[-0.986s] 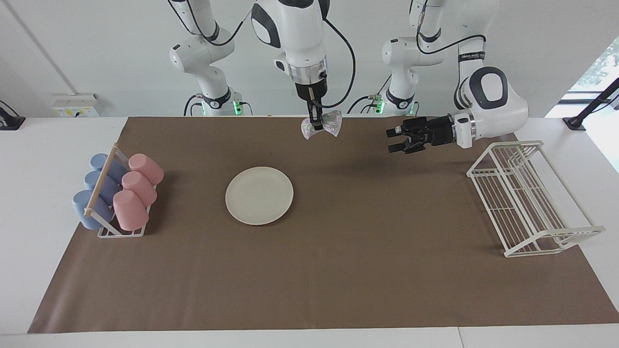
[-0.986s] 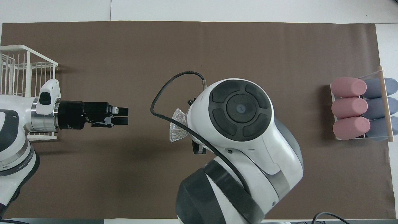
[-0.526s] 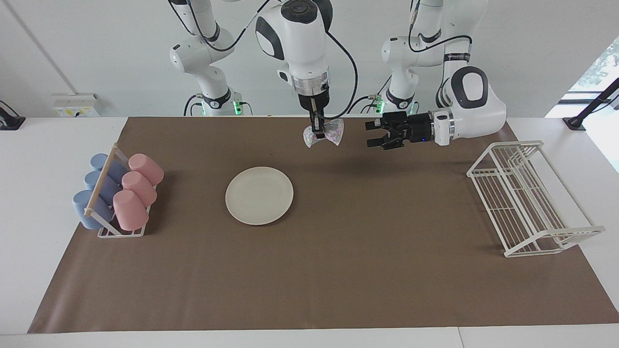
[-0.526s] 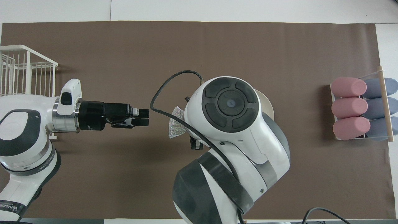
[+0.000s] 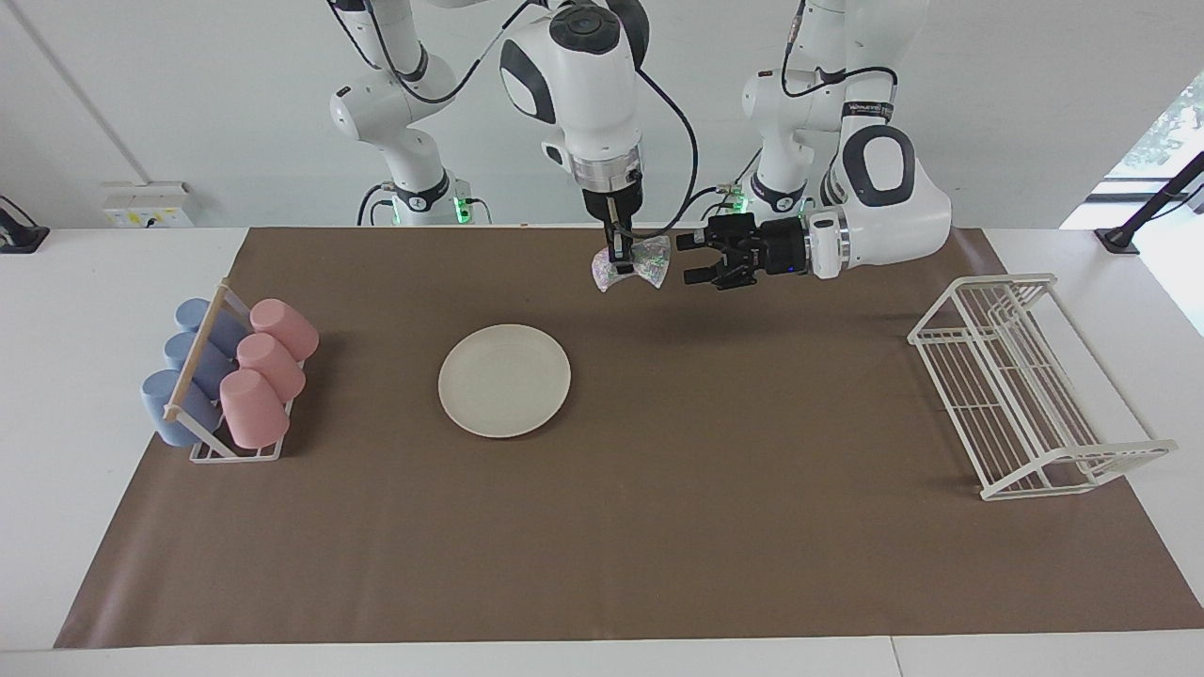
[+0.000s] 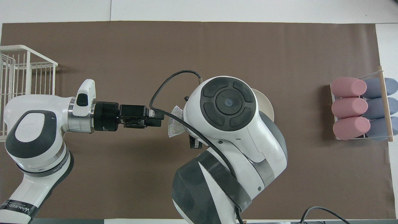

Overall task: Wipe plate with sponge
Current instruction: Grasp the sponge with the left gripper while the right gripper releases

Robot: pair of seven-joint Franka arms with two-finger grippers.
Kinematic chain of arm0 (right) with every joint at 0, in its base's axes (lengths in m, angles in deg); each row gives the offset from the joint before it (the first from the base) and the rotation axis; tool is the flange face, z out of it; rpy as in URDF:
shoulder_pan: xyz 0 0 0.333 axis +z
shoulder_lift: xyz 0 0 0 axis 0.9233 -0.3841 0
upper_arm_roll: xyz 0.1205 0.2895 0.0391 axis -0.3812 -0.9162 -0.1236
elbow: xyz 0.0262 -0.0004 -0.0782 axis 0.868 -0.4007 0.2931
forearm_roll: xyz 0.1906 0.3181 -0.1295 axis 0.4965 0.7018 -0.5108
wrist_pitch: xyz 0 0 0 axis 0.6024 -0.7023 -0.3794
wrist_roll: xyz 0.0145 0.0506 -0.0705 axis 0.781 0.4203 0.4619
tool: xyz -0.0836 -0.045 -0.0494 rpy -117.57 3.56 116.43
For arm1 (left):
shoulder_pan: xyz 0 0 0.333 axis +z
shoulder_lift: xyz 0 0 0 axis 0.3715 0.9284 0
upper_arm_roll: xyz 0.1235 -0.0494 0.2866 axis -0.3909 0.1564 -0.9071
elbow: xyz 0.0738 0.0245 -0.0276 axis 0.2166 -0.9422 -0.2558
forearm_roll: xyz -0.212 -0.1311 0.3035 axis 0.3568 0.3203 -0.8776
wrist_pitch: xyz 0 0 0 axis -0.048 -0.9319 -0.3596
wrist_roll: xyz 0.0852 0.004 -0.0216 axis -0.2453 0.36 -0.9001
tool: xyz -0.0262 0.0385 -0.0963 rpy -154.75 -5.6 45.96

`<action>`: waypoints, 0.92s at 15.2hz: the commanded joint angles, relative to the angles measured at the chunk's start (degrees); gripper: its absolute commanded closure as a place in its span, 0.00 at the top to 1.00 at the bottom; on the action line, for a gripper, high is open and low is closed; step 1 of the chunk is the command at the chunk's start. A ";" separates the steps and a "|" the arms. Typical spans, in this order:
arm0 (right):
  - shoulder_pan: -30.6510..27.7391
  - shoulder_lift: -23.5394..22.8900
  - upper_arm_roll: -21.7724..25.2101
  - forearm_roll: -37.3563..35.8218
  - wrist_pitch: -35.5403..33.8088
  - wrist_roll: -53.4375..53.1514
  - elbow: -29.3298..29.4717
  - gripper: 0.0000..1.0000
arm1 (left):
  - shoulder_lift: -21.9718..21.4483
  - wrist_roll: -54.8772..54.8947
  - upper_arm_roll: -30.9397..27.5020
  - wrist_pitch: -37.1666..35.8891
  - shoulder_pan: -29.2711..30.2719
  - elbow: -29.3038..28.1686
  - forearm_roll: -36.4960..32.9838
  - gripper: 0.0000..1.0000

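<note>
Silvery, glitter-flecked and crinkled, the sponge (image 5: 632,264) hung pinched in the shut right claw (image 5: 617,259), up in the air over the middle of the brown mat (image 5: 658,527). It drooped to either side of the fingertips like a bow tie, so its long axis ran level, along the line from one arm's end of the table to the other, with both loose ends sagging downward. One of those ends pointed at the left claw (image 5: 689,259), which lay level just beside it with its jaws spread wide and holding nothing.

Judging by that pose, the step in hand was a handover. To do it well, the left claw should slide its open jaws around the free flap, close firmly on a good depth of the floppy pad, and only then should the right claw let go; a shallow bite on the crinkled edge could slip.

Cream and plain, the plate (image 5: 504,380) lay flat on the mat, farther from the robots than the sponge and toward the right arm's end, untouched
</note>
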 commanded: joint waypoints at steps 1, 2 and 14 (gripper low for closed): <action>-0.03 0.57 0.10 -0.24 0.90 -1.59 -0.82 0.00 | 0.59 -0.26 -0.54 1.34 -1.72 0.84 0.93 0.97; -0.20 0.57 0.01 -0.24 0.90 -1.59 -0.82 0.00 | 0.59 -0.26 -0.54 1.95 -2.86 0.84 0.94 0.96; -0.82 0.49 0.19 -0.24 0.99 -1.50 -0.82 0.00 | 1.03 -0.61 -0.54 3.01 -4.27 1.28 0.85 0.30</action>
